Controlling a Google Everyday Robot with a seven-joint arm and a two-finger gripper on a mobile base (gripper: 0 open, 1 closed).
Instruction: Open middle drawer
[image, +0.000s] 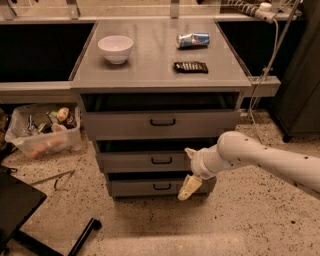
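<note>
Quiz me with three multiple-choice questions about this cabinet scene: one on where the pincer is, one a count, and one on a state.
1. Where is the pincer?
A) over the bowl
B) by the floor bin
C) in front of the middle drawer, right of its handle

2. How many drawer fronts does the cabinet show?
A) two
B) three
C) four

3. How does the can sit?
A) on its side
B) upright
C) upside down

Answers:
1 C: it hangs level with that front, just right of the loop.
2 B: three grey fronts are stacked.
3 A: its long side rests on the top.
</note>
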